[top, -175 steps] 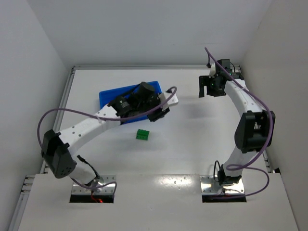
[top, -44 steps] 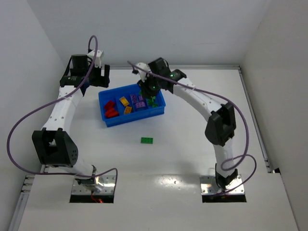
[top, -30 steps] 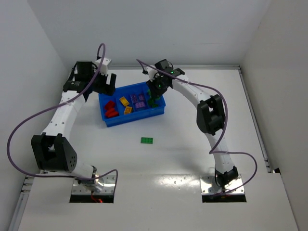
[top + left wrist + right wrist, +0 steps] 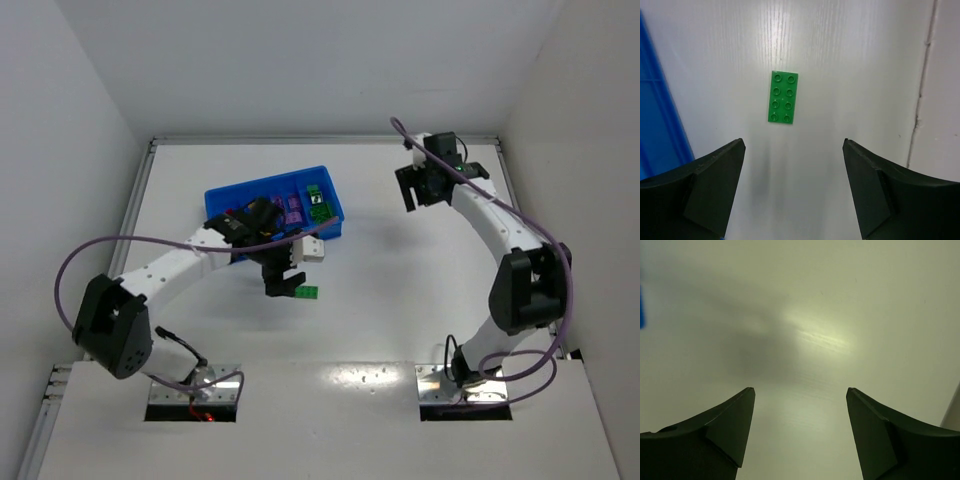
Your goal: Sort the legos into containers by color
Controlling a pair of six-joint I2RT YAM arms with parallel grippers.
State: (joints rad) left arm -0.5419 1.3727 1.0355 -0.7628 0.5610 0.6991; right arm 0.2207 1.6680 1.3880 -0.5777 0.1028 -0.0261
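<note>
**Tray** (image 4: 262, 181): blue, four compartments, far-left part of the table (image 4: 400, 300). Showing inside are purple bricks (image 4: 292, 212) and, in the end compartment beside them, green bricks (image 4: 316, 200). The left arm (image 4: 170, 265) hides the other compartments.

**Loose brick** (image 4: 783, 96): green, flat on the table, studs up, just in front of the tray and apart from it. It is the only brick seen outside the tray, and probably belongs in the green end compartment.

**Left hand** (image 4: 792, 150): hangs over the loose brick, jaws spread wide. It holds nothing and touches nothing. The brick lies just ahead of the gap, which suggests the hand is lining up for a pick.

**Right hand** (image 4: 800, 390): well right of the tray, above bare table. Its jaws are wide apart and empty, apparently parked clear of the left arm's work.
</note>
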